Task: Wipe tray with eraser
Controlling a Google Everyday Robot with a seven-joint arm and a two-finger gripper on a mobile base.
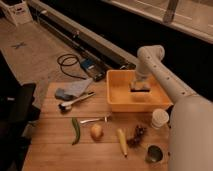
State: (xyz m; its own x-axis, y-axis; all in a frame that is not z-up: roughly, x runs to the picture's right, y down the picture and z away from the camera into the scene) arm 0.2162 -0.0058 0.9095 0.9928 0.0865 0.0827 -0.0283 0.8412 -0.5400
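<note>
The gripper (pixel 139 85) is coming down over the middle of the tray (pixel 129 106); it is clenched on the eraser (pixel 139 90), a small dark block that sits right under it. I cannot tell if the eraser touches the tray's bottom. The white arm (pixel 161 76) comes in from the right side and bends down over the tray's rim.

How far along, as I judge it: the eraser is picked up and is over the tray, so that part is done; the wiping looks like the step coming next. I cannot tell how much of the bottom is wiped, since no marks show on it; the front and left parts of the tray likely need a rub too, and after that the job is over.

Now the count. There is one gripper, one eraser and one tray; the tray stands on a wooden table (pixel 52 152). Left of the tray lie one blue-grey cloth (pixel 74 89) and one pair of tongs (pixel 76 101). In front of the tray there is one silver spoon or fork (pixel 94 120), one green pod (pixel 75 131), one round brown thing (pixel 96 131), one long yellow thing (pixel 121 141) and one dark bunch (pixel 137 133); one white cup (pixel 160 119) and one dark can (pixel 155 153) stand to the right.
</note>
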